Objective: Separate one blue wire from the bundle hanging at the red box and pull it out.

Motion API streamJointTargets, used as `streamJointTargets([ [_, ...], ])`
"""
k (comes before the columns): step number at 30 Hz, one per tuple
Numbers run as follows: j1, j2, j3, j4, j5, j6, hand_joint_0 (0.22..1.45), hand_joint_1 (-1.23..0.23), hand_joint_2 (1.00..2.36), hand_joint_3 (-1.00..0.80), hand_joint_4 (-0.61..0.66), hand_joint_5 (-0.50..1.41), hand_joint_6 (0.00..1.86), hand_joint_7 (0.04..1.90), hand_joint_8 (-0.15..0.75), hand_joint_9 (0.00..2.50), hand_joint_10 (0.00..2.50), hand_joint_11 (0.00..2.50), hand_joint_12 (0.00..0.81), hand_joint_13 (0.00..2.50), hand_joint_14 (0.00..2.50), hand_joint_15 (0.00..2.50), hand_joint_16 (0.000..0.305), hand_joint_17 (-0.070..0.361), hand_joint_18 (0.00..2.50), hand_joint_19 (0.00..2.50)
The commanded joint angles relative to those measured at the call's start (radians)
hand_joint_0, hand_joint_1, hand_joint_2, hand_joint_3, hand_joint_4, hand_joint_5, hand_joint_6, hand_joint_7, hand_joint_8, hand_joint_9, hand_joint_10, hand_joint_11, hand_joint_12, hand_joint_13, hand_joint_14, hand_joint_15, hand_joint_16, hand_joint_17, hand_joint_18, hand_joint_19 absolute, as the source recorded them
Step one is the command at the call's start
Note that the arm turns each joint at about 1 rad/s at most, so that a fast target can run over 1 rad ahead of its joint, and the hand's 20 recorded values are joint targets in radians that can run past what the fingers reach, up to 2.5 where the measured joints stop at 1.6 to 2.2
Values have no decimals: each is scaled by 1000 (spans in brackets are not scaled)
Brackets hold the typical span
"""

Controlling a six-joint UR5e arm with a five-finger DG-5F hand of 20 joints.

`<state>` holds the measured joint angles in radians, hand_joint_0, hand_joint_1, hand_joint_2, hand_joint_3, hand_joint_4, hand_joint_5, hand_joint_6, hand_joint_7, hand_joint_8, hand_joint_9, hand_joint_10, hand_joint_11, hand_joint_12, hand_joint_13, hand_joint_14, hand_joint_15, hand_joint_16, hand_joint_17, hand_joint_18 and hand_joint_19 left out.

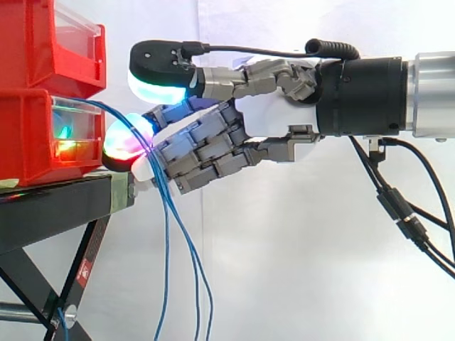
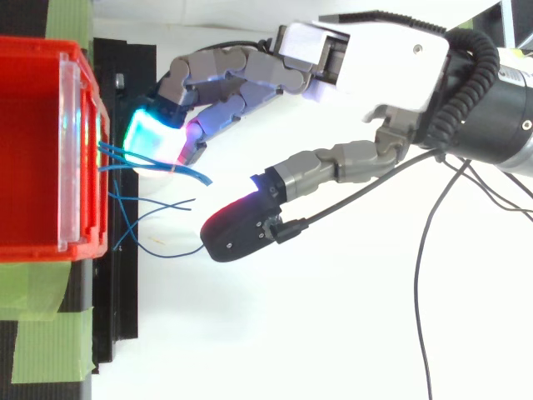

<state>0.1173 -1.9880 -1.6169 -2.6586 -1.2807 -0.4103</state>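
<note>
A bundle of thin blue wires [image 1: 174,227] is seen at the top front edge of the lower of two stacked red plastic bins [image 1: 28,142], which are carried by a black metal stand [image 1: 57,206]. The wires are draped past the stand's front edge and hang free before the white curtain [image 1: 284,270], where open room is left below them and to the right. From above, their loose ends [image 2: 179,172] are spread apart just outside the bin's clear front pane [image 2: 71,150]. The grey-and-white robot hand [image 1: 270,117] is stretched level from the right and is set against the bundle, just in front of the lower bin; whether a wire is held cannot be told. Strips of green tape [image 2: 50,342] are stuck on the stand. A small red label [image 1: 85,271] is fixed to the stand's leg, its writing too small to be read.
</note>
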Motion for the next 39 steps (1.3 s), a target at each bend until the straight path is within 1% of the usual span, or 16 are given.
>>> streamJointTargets([
  [1, 1, 0, 0, -1, 15, 16, 594, -721, 1002, -471, 349, -138, 502, 1085, 352, 769, 11, 456, 411, 469, 9, 269, 58, 130, 389, 231],
  [8, 7, 0, 0, -1, 18, 13, 600, -731, 1002, -469, 347, -136, 502, 1094, 352, 774, 13, 466, 410, 479, 9, 286, 57, 129, 410, 242],
  [14, 16, -3, 0, -3, 18, 13, 600, -730, 1003, -473, 341, -136, 502, 1095, 350, 779, 11, 463, 412, 485, 9, 282, 57, 129, 419, 239],
  [17, 18, -26, 0, -3, 14, 18, 598, -725, 1002, -472, 349, -136, 502, 1094, 351, 780, 11, 463, 412, 485, 9, 285, 57, 129, 419, 251],
  [18, 18, -26, 0, -3, 14, 18, 598, -724, 1002, -473, 349, -135, 502, 1090, 350, 780, 11, 464, 411, 485, 9, 280, 57, 129, 419, 251],
  [19, 16, -38, 0, 0, 14, 27, 598, -722, 1002, -473, 344, -136, 502, 1094, 351, 780, 13, 463, 412, 489, 9, 286, 57, 129, 420, 258],
  [21, 18, -46, 0, 3, 12, 57, 597, -722, 1002, -469, 346, -136, 502, 1095, 352, 781, 11, 464, 412, 489, 9, 287, 57, 129, 423, 254],
  [22, 19, -44, 0, 3, 12, 70, 596, -720, 1002, -468, 348, -135, 502, 1096, 353, 781, 14, 473, 414, 491, 9, 287, 57, 129, 423, 261],
  [24, 19, -44, 0, 3, 12, 127, 597, -718, 1002, -467, 344, -134, 502, 1096, 353, 783, 13, 475, 413, 492, 9, 291, 57, 128, 427, 260],
  [26, 19, -44, 0, 5, 12, 154, 597, -717, 1003, -468, 344, -134, 502, 1097, 354, 785, 13, 471, 413, 493, 9, 291, 57, 128, 428, 255],
  [28, 21, -44, 0, 5, 15, 214, 599, -715, 1002, -471, 348, -132, 502, 1105, 358, 793, 13, 482, 413, 494, 9, 290, 57, 128, 432, 266],
  [29, 19, -46, 0, 5, 15, 229, 599, -716, 1002, -469, 347, -131, 502, 1106, 355, 794, 11, 478, 412, 497, 9, 285, 57, 128, 434, 259],
  [30, 19, -46, 0, 5, 15, 229, 601, -717, 1002, -469, 341, -130, 502, 1116, 355, 797, 12, 479, 413, 498, 9, 286, 57, 128, 436, 266],
  [33, 19, -44, 0, 3, 15, 285, 606, -726, 1003, -465, 334, -127, 502, 1139, 356, 795, 13, 482, 414, 505, 9, 292, 57, 128, 443, 256],
  [38, 19, -44, 0, 5, 15, 297, 614, -741, 1003, -459, 322, -124, 501, 1168, 354, 793, 13, 490, 414, 511, 9, 293, 57, 128, 456, 269],
  [39, 19, -46, 0, 5, 14, 297, 615, -745, 1005, -450, 307, -121, 500, 1213, 355, 793, 11, 497, 414, 512, 9, 296, 57, 128, 458, 269],
])
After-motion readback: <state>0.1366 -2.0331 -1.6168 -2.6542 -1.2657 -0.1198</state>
